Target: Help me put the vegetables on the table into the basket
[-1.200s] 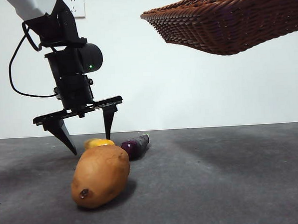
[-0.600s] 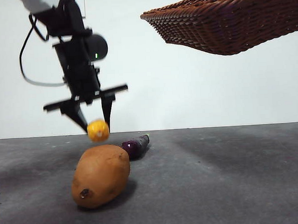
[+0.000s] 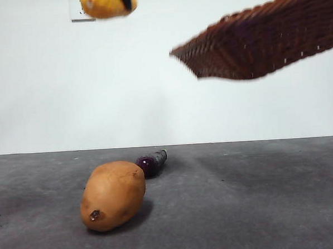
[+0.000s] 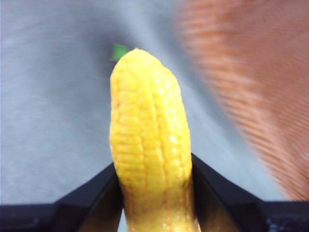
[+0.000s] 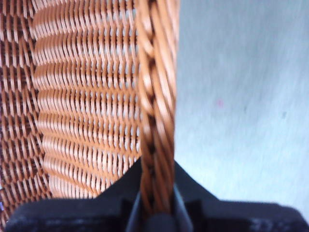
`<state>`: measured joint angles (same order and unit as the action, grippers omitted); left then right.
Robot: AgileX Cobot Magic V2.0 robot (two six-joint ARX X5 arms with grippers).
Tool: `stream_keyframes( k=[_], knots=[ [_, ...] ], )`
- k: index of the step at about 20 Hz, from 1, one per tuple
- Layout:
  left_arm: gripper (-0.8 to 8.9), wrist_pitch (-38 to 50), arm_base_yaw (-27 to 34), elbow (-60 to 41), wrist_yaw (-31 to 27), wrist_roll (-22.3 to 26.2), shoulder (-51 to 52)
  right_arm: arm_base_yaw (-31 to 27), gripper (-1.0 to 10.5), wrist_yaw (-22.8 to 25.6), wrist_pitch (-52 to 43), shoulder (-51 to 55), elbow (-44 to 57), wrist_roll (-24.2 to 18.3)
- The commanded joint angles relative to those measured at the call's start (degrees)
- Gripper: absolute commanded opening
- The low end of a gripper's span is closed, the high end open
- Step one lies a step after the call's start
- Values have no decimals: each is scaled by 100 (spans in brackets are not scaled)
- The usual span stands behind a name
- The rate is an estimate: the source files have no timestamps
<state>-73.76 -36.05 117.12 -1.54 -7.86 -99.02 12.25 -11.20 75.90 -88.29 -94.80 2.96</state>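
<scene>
The front camera looks level across the table [image 3: 260,209]; both wrist cameras sit close, all sharing the basket [image 3: 263,47].

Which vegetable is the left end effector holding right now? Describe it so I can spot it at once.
Start from the wicker basket held up in the air by the right end effector. High up beside it, at the front view's top edge, hangs a corn cob clamped in the left end effector. It is bright yellow with rows of kernels, unlike the tan potato and purple eggplant on the table.
</scene>
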Motion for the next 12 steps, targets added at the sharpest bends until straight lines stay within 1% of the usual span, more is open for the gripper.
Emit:
stream_keyframes(
  k=[1, 3, 5, 7, 8, 9, 10, 11, 12],
  knots=[
    [-9, -98, -385, -24, -24, 254, -66, 361, -11, 31, -120, -149, 31, 376],
    [-9, 15, -590, -55, 2, 234, -144, 737, -11, 28, -319, -249, 31, 638],
    [-8, 168, -638, -55, 24, 79, -313, 990, -11, 0, -409, -267, 31, 778],
    [0, 264, -577, -57, 57, 33, -531, 1108, -11, -413, -404, -264, 31, 791],
    [3, 319, -494, -57, 186, 11, -645, 1110, -11, -605, -433, -264, 31, 776],
    [81, 369, -424, -57, 332, -94, -769, 1139, -11, -664, -450, -264, 31, 778],
    [307, 422, -358, -57, 455, -166, -883, 1163, -11, -669, -444, -264, 31, 778],
    [559, 463, -275, -57, 505, -205, -949, 1169, -11, -660, -409, -264, 31, 776],
    [637, 501, -243, -57, 498, -205, -975, 1169, -11, -660, -389, -264, 31, 754]
  ],
)
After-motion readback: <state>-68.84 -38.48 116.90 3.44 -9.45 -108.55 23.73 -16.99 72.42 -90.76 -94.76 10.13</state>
